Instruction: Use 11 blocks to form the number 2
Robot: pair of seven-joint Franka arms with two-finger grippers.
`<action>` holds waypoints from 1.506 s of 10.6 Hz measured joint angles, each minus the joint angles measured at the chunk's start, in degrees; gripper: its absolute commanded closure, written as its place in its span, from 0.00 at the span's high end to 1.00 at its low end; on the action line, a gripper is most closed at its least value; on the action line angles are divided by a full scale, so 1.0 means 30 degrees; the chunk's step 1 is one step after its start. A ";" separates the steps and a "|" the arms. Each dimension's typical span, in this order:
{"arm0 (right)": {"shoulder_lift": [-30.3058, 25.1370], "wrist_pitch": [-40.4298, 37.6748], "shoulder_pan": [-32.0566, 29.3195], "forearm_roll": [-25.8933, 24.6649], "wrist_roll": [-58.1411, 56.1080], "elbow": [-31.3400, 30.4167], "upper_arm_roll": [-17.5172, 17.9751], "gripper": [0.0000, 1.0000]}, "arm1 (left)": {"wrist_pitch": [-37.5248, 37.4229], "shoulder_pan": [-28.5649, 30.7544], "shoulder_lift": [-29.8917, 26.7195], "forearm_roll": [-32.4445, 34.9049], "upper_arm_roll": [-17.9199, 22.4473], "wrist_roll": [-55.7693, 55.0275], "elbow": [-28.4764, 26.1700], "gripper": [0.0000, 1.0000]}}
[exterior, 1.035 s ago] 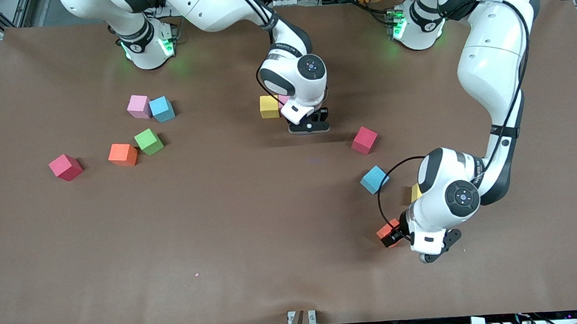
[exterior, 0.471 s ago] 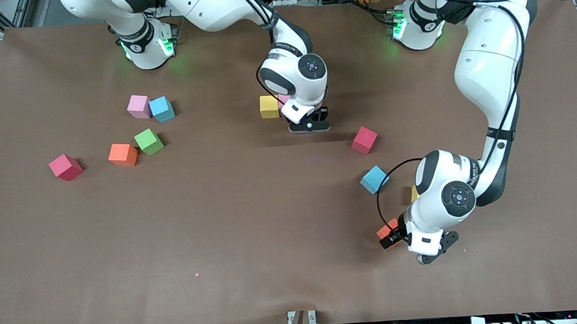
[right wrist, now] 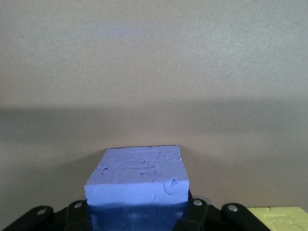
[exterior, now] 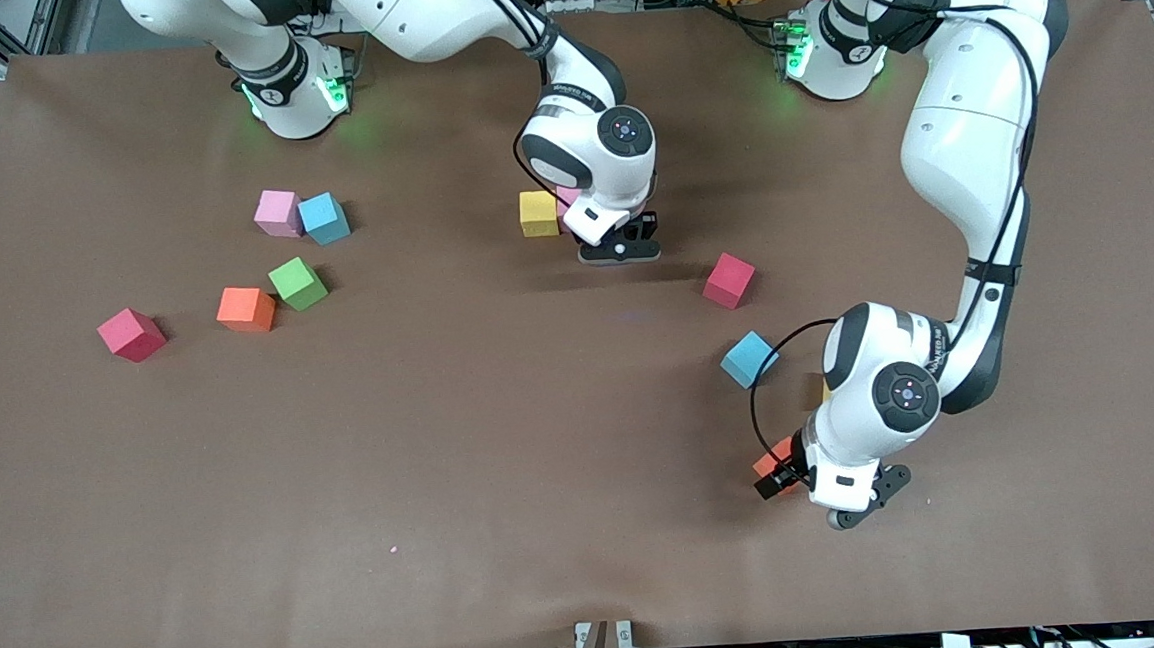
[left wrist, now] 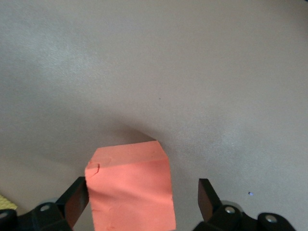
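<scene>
While only a yellow block (exterior: 537, 213) and a pink one sit mid-table, we judge the number 2 barely begun: our right gripper (right wrist: 139, 216) clamps a purple block (right wrist: 138, 175); our spread left gripper (left wrist: 143, 202) straddles an orange block (left wrist: 131, 187) toward the table's front edge.

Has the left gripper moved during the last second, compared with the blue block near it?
Yes. The left gripper has shifted slightly toward the right arm's end of the table, judged against the fixed blue block, and stays over the orange block.
</scene>
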 measured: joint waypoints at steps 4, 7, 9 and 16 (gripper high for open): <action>0.0000 -0.0018 0.0001 0.0000 0.0024 0.0000 0.0003 0.80 | 0.0221 -0.0002 0.0235 0.0000 0.0047 0.0258 0.0001 0.98; -0.0002 -0.0244 0.0058 -0.0002 0.0018 0.0010 0.0016 1.00 | 0.0222 -0.0003 0.0235 0.0000 0.0051 0.0286 0.0001 0.86; -0.0047 -0.0519 0.0136 -0.0008 0.0012 0.0164 0.0035 1.00 | 0.0222 -0.0011 0.0233 0.0008 0.0051 0.0346 0.0021 0.83; -0.3913 -0.3446 0.0003 -0.0018 -0.1347 -0.0061 -0.0042 1.00 | -0.0483 -0.0110 -0.0047 0.0280 0.0035 0.0494 0.0155 0.56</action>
